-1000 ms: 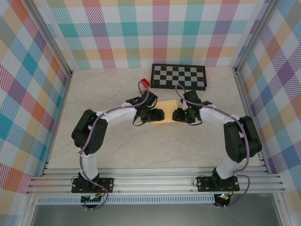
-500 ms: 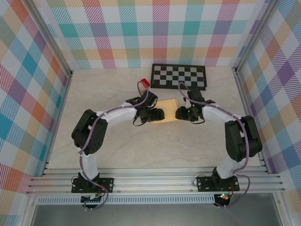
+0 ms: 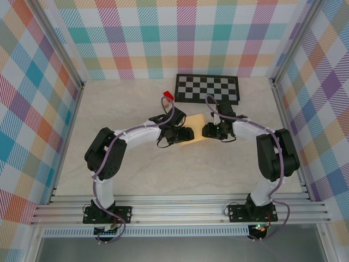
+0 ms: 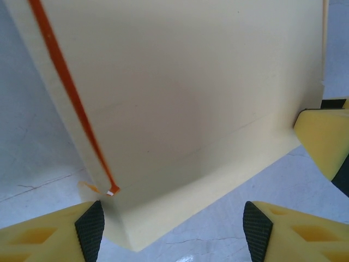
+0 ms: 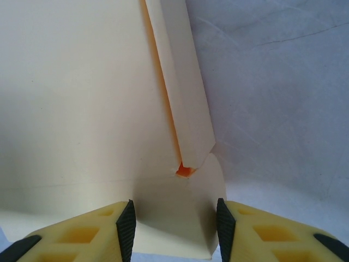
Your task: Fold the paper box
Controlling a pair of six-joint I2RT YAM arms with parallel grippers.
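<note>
- The paper box (image 3: 195,123) is lying on the table (image 3: 136,174), just in front of the checkerboard mat (image 3: 207,88) and between the 2 arms.
- The left gripper (image 4: 173,226) is standing open, its jaws straddling a corner of the box, with bare table showing beside 1 pad.
- The right gripper (image 5: 174,229) is reaching over a small flap that is filling the gap between its pads; whether it is clamping the flap, I cannot tell.
- A red block (image 3: 168,96) is sitting near the mat's left end.

Checkerboard mat (image 3: 207,89) at far table (image 3: 136,174) edge, red block (image 3: 168,96) near its left corner, plaid walls (image 3: 163,38)
</note>
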